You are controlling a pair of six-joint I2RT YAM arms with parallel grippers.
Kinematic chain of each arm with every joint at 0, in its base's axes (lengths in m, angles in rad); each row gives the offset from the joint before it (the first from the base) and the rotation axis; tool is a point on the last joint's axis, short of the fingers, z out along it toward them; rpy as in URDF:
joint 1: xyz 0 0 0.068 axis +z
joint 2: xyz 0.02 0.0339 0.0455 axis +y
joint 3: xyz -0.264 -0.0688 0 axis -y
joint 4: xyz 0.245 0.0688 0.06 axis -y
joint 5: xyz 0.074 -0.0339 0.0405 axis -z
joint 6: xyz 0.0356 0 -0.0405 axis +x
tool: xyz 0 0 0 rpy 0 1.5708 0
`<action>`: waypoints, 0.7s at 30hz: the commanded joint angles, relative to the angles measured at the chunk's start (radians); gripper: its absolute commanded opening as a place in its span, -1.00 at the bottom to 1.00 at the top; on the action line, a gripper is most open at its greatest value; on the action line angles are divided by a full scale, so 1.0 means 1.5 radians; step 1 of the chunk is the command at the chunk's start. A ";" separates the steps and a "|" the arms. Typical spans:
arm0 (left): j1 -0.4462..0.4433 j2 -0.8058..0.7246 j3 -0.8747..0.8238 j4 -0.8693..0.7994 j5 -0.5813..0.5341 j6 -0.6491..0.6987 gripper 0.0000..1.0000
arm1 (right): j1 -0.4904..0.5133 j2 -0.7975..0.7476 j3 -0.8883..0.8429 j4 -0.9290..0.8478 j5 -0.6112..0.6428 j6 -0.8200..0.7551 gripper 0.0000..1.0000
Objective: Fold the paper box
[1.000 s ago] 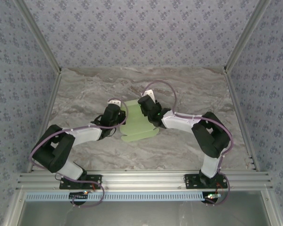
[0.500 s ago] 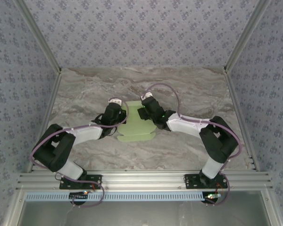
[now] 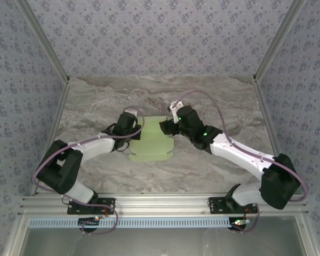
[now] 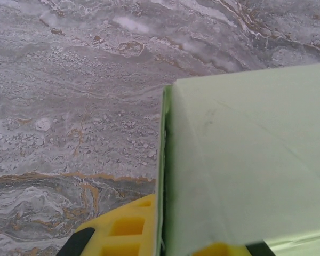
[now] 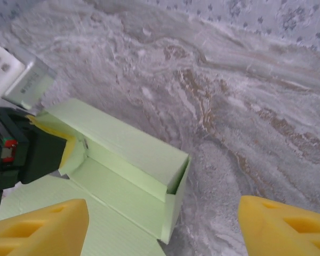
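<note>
Paper box [image 3: 152, 143] sat mid-scene on the table [image 3: 224, 106], half formed: far walls up, near flaps flat. Left gripper [image 4: 165, 242] pinched its left wall. Right gripper [image 5: 162, 221] hung released just right, holding nothing.

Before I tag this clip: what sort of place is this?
Probably a robot lab test cell: patterned wall panels enclose a marble-look table, with left arm and right arm bolted to an aluminium rail, handling a paper box.
</note>
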 commanded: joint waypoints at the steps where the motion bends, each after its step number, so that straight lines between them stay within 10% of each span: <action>1: 0.003 -0.011 0.072 -0.143 0.068 0.037 -0.88 | -0.060 -0.009 0.005 -0.019 -0.093 -0.006 0.53; 8: 0.026 -0.030 0.160 -0.349 0.125 0.102 -0.86 | -0.168 0.059 0.059 -0.040 -0.224 0.071 0.50; 21: 0.064 0.094 0.278 -0.581 0.231 0.231 -0.78 | -0.166 0.153 0.057 -0.022 -0.269 0.101 0.44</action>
